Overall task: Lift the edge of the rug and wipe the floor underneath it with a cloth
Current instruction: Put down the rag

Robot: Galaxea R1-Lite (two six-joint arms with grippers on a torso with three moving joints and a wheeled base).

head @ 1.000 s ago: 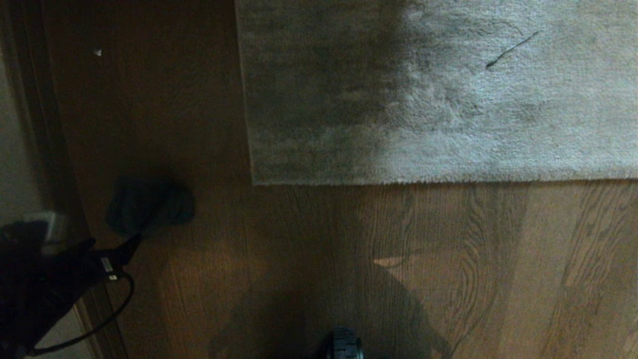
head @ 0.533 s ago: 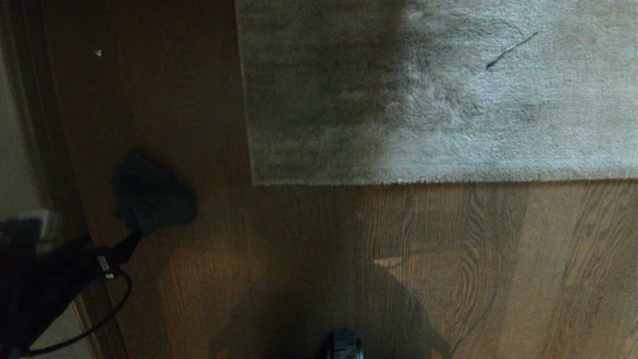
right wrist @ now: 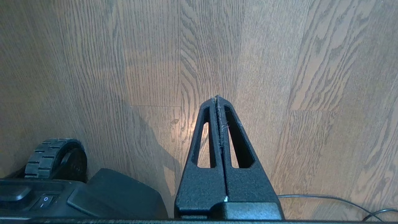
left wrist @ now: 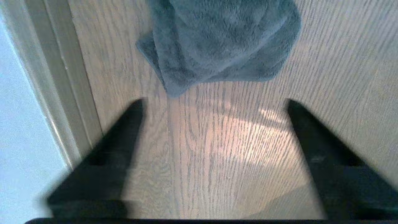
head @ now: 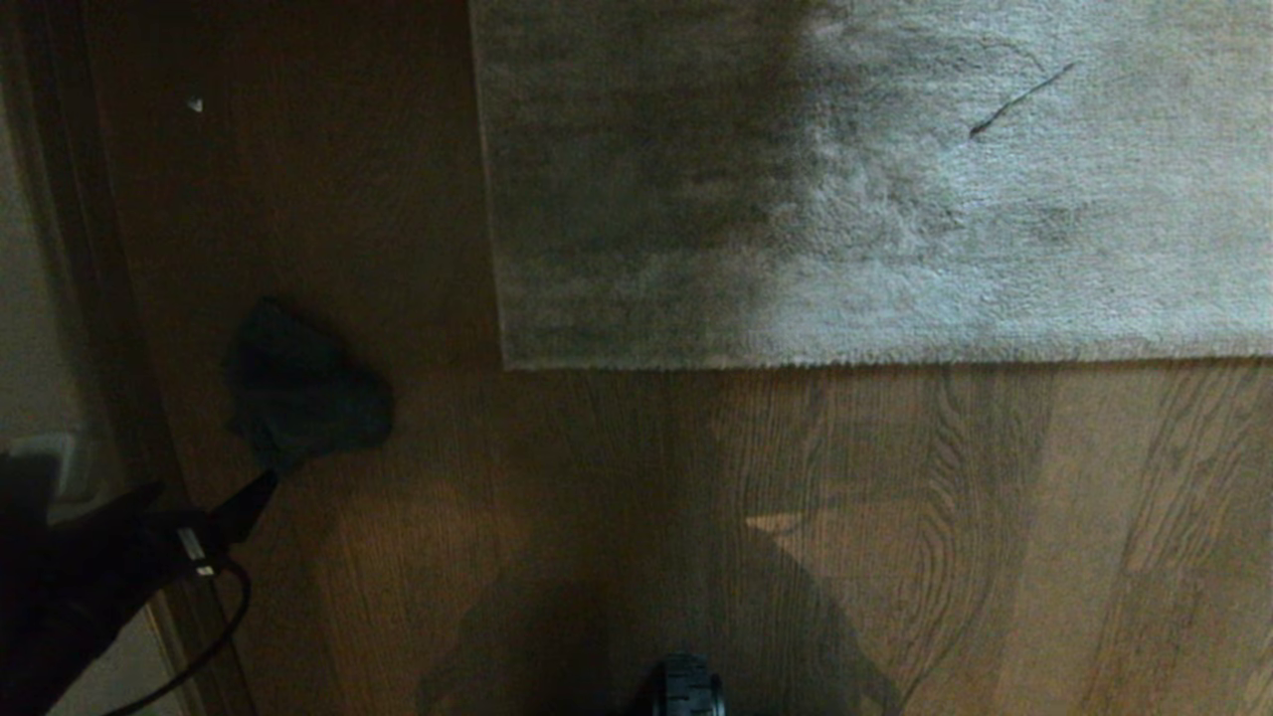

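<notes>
While the cloth [head: 298,386] lies crumpled on the floor [head: 617,537] near the skirting board [head: 94,298], the left hand [left wrist: 214,124] is seen just short of it with its fingers spread wide and nothing between them. In the left wrist view the cloth [left wrist: 217,40] is shown as a soft, fluffy heap, folded over on itself, with one loose corner pointing toward the hand.

The rug [head: 875,189] is laid flat, well apart from the cloth, its near hem running straight across the planks and its corner turned toward the cloth. No part of it has yet been raised.

The right hand [right wrist: 217,101] is held low over bare floor beside the robot's base [right wrist: 93,199] and wheel [right wrist: 53,155], its fingers pressed together and empty.

The cloth is judged light and limp: it would be expected to bunch and sag when pinched, so a hold on the thick folded middle is thought surer than one on the thin corner. The rug is judged far heavier and floppy, though its short pile should give friction; a grip at the hem close to the corner is thought best, since only a small flap would then have to be raised. On smooth planks the rug could slide instead of lifting.
</notes>
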